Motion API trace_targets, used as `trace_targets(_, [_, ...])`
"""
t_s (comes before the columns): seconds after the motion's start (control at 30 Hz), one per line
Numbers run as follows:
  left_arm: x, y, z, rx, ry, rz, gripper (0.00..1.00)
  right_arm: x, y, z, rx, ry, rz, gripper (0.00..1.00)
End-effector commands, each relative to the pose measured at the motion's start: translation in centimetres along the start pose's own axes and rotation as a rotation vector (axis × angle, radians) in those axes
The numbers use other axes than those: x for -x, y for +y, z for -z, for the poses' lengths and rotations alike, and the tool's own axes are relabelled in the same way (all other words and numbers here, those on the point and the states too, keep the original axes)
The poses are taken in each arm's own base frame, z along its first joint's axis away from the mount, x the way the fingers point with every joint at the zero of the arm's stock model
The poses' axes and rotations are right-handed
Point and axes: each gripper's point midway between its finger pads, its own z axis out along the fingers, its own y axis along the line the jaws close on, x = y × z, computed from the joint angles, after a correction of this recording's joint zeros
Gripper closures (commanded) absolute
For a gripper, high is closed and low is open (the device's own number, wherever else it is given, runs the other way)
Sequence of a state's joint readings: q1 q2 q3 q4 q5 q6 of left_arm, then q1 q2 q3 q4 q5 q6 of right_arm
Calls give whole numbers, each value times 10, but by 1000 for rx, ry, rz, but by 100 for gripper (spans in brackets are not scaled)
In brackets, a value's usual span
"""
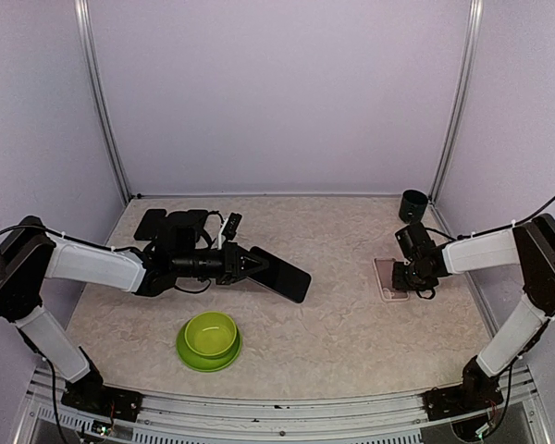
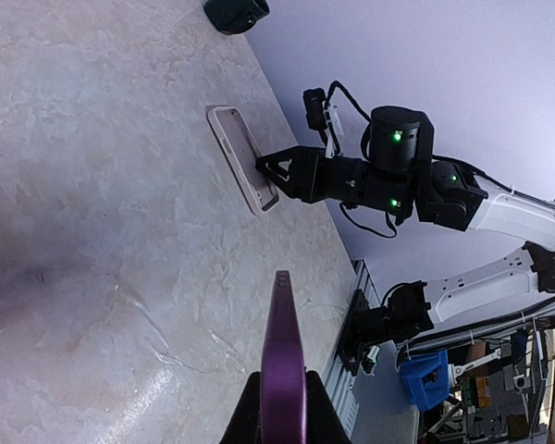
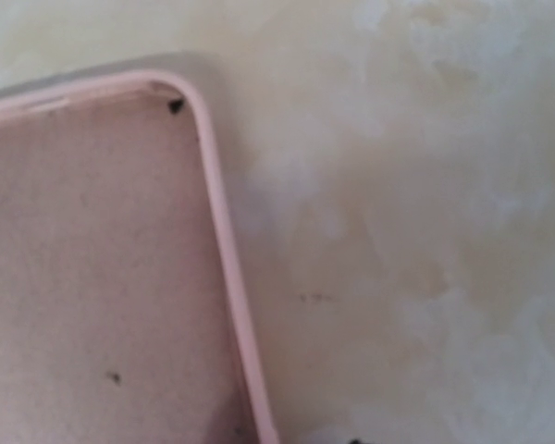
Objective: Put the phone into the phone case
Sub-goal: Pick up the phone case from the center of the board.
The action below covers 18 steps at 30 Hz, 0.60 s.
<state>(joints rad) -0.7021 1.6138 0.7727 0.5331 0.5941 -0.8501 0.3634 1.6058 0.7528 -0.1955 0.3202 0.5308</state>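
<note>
Sitting nearest on beige marbled tabletop (image 1: pixel 351 342): lime-green round plastic bowl (image 1: pixel 209 337). Just beyond, left gripper (image 1: pixel 256 266) clamped tight on black rectangular smartphone (image 1: pixel 287 276), which points toward table centre and shows edge-on in wrist view. Right side: pale pink soft phone case (image 1: pixel 385 275) lying flat, open side up. Right gripper (image 1: pixel 403 279) at its edge, jaw spread unclear. Farther back: black bulky object (image 1: pixel 171 227), kind unclear. Dark cylindrical cup (image 1: pixel 413 203) in far right corner.
</note>
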Motion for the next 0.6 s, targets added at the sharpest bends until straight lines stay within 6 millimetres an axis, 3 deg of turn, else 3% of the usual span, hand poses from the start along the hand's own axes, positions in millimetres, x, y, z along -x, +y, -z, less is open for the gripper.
trace_targets(0.0, [10,-24,3,-77,-34,-52,100,5,0,-3,10,-4,0,70])
trace_targets(0.33, [13,-28,4,-84,-38,-54,100,3,4,-2,35,1,11,89])
trace_targets(0.43, [13,-29,4,-85,-38,-54,100,3,7,-2,51,0,19,99])
trace_targets(0.57, [13,-29,4,-85,-38,-54,100,3,12,-2,80,1,29,100])
